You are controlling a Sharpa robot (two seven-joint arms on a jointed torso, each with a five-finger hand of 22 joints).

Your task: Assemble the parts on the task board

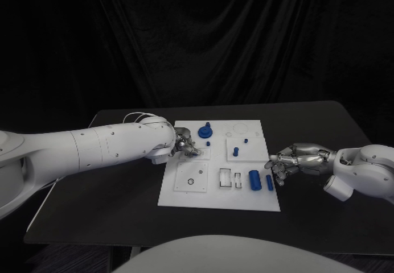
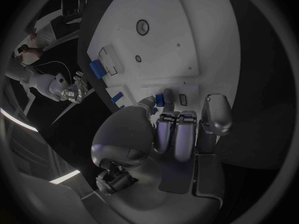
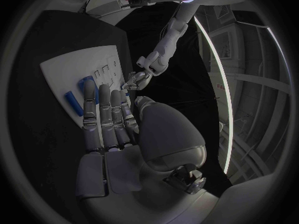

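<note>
My left hand (image 1: 184, 143) sits over the board's (image 1: 213, 199) left edge, about midway up it. From the head view I can't make out what the fingers are doing; they bunch together against the white plate. From my left wrist, the fingers (image 2: 176, 134) reach forward side by side and the thumb comes in from the side, with a small blue part (image 2: 163, 99) right at their tips. It looks pinched between thumb and fingertip, but most of the part is covered, so I can't tell its shape or be sure of the grip.

My right hand (image 1: 294, 161) hangs just off the board's right edge, near the lower half. Its fingers curl inward in the head view, and I see nothing in them. From my right wrist the fingers (image 3: 102, 114) lie stretched out close together over the table, pointing at the board, with the palm bare.

On the board, a blue gear-like part (image 1: 205, 132) with a peg stands near the top left, a small blue peg (image 1: 236, 151) stands in the middle right plate, and another tiny blue piece (image 1: 245, 139) lies above it, too small to identify. Two blue cylinders lie near the lower right corner: a thick one (image 1: 255, 179) and a thin one (image 1: 269, 182) beside it. My right wrist view shows the same pair, partly hidden behind my fingertips.
</note>
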